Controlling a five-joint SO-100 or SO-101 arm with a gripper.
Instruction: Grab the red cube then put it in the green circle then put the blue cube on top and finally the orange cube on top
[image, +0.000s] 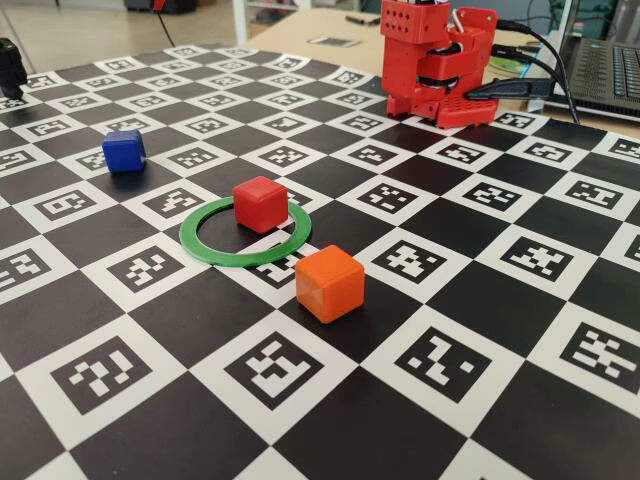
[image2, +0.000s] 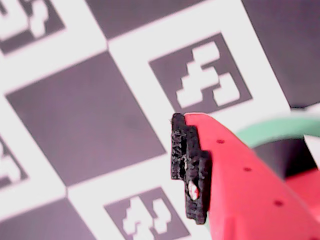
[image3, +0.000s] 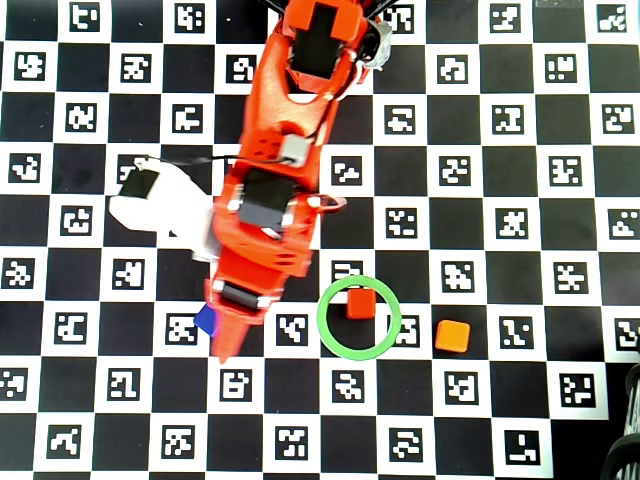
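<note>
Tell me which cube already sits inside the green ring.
The red cube: it sits inside the green circle, near the rim. The blue cube and orange cube both lie outside it.

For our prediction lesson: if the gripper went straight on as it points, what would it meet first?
Probably only the checkered board: in the overhead view the gripper points past the blue cube, beside its tip. Height is unclear.
</note>
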